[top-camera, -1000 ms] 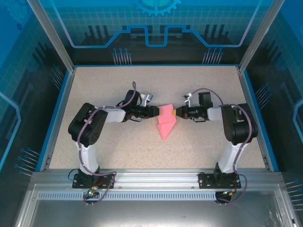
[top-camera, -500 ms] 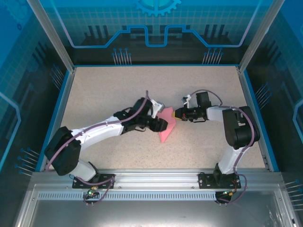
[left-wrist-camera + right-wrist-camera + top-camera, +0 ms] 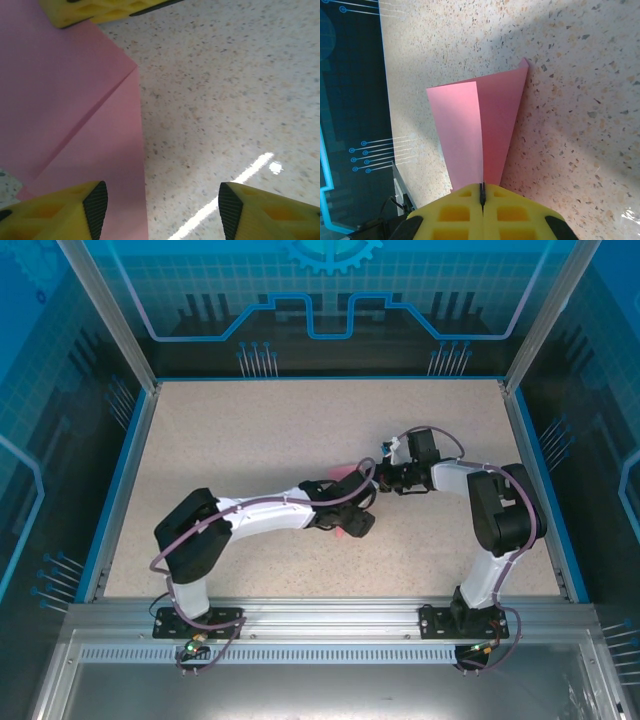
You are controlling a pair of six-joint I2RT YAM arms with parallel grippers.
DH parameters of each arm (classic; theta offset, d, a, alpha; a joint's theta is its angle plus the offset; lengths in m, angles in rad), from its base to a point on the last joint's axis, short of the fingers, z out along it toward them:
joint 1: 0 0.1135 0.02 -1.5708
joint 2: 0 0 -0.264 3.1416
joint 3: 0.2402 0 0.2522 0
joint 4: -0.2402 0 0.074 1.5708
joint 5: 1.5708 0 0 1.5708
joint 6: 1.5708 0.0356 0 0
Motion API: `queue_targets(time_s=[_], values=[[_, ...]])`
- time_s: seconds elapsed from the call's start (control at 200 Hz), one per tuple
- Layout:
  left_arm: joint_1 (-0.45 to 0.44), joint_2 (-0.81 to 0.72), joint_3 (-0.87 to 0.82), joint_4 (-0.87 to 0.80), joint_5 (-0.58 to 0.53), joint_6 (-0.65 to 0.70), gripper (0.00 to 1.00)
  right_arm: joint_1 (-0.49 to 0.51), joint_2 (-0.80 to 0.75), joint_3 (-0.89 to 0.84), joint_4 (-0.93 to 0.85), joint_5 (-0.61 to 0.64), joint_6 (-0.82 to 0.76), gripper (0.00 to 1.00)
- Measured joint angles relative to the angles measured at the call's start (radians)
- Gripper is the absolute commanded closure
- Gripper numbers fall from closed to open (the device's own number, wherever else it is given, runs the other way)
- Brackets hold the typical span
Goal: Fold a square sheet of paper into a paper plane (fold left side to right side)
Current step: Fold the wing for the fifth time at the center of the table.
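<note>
The pink paper (image 3: 475, 125) lies on the speckled table as a narrow folded shape with a centre crease. My right gripper (image 3: 481, 192) is shut on its near end, the fingers pressed together on the fold. In the top view the right gripper (image 3: 377, 478) sits at the paper's (image 3: 346, 473) right side, and my left arm covers most of the sheet. My left gripper (image 3: 162, 207) hangs open just above the table. Its left finger (image 3: 65, 215) is over the pink paper's (image 3: 75, 100) edge, its right finger (image 3: 265, 215) over bare table. Nothing is between them.
The right gripper's yellow fingers (image 3: 100, 10) show at the top of the left wrist view, close to my left gripper. A blue rim (image 3: 120, 490) and metal frame posts bound the speckled table (image 3: 230, 430).
My left arm has swung right and toward the near edge, across the paper, and its jaws have opened wider. The paper looks narrower and is mostly covered. The right gripper keeps its grip.
</note>
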Motion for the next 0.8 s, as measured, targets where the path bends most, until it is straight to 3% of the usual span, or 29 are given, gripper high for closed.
queue_targets(time_s=[0.285,0.615,0.8], values=[[-0.057,0.124,0.093,-0.093,-0.212,0.002,0.36,0.000,0.000,0.000,-0.003,0.011,0.006,1.00],[-0.058,0.156,0.106,-0.138,-0.297,-0.003,0.45,0.008,0.008,0.003,-0.005,0.018,0.006,1.00],[-0.058,0.171,0.112,-0.149,-0.314,-0.005,0.57,0.008,0.017,0.014,-0.011,0.018,0.006,1.00]])
